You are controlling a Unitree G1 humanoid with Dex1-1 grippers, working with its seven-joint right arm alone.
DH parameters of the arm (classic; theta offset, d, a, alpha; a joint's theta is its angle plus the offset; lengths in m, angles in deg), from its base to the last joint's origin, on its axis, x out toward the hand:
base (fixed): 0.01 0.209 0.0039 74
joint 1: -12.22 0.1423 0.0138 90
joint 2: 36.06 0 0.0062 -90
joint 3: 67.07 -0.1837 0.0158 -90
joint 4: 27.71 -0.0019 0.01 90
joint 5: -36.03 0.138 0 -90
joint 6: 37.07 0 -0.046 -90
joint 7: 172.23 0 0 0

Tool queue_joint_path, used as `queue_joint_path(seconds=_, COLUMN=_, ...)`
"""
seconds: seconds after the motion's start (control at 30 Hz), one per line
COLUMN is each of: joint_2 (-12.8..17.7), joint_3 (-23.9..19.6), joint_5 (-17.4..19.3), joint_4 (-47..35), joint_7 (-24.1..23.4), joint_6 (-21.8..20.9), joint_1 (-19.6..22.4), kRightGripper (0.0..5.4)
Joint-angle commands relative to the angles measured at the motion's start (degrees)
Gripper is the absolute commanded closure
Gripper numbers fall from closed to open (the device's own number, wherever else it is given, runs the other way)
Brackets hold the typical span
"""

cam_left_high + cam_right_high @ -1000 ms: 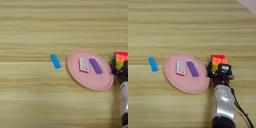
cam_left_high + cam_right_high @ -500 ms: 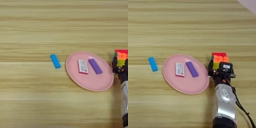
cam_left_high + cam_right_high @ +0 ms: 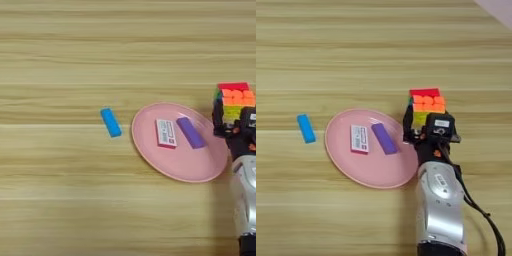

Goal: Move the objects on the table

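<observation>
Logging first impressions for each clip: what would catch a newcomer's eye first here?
Probably the puzzle cube right of centre, with the right gripper closed around its near side at the end of the silver forearm. Beside it to the left lies the pink plate, carrying a white card and a purple block. A blue block lies alone on the table, left of the plate.

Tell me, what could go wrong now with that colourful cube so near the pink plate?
The end effector seems to grip only the near part of the puzzle cube, so the cube might twist or slip free. The cube also sits close to the pink plate; a sideways swing could knock its rim and jostle the white card and purple block lying on it.
</observation>
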Motion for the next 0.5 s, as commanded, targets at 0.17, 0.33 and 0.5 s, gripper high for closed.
queue_joint_path(seconds=0.17, joint_2=-2.99, joint_3=7.05, joint_5=-0.91, joint_4=-14.81, joint_7=1.09, joint_6=3.47, joint_1=-1.71, kRightGripper=2.04)
queue_joint_path(seconds=0.33, joint_2=-5.89, joint_3=12.96, joint_5=-2.01, joint_4=-20.22, joint_7=1.9, joint_6=5.58, joint_1=-3.39, kRightGripper=2.04)
queue_joint_path(seconds=0.5, joint_2=-8.14, joint_3=18.87, joint_5=-3.7, joint_4=-22.99, joint_7=2.76, joint_6=6.84, joint_1=-5.14, kRightGripper=2.04)
